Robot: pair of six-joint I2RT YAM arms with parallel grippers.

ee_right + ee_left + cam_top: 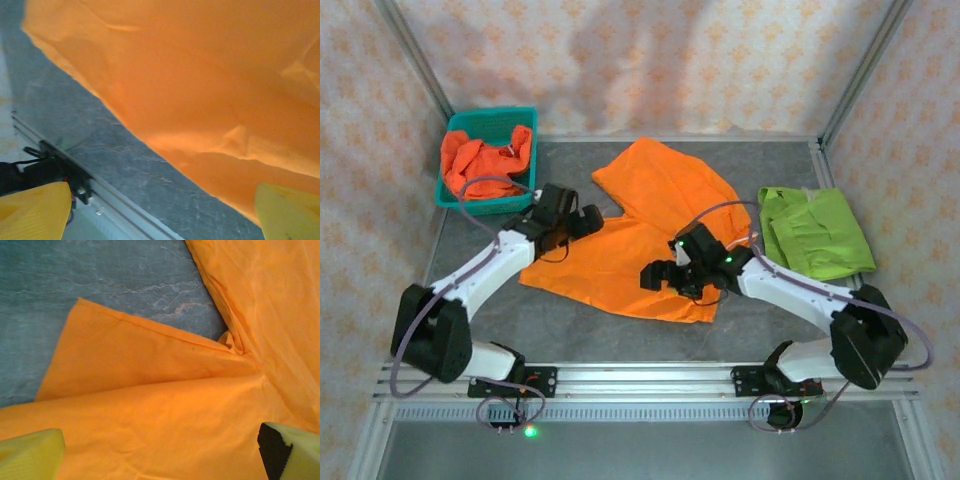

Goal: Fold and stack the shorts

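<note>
Orange shorts (640,235) lie spread flat in the middle of the desk (570,330), one leg toward the far side, the other toward the left. The left gripper (588,221) hovers right where the legs meet, fingers (30,455) parted, nothing pinched. The right gripper (657,276) sits low over the near edge, likewise released. Lime green shorts (815,232) rest folded at the right, and an orange heap (480,155) waits in the teal basket (485,114).

The danger, I'd say, is a pinch here catching one layer only, so the fold drags crooked and the puckered crotch seam bunches. The near edge also lies close to the rail (117,205), and a pull could slide it over.

No brand or writing is readable; anything on the green pair is too small.
</note>
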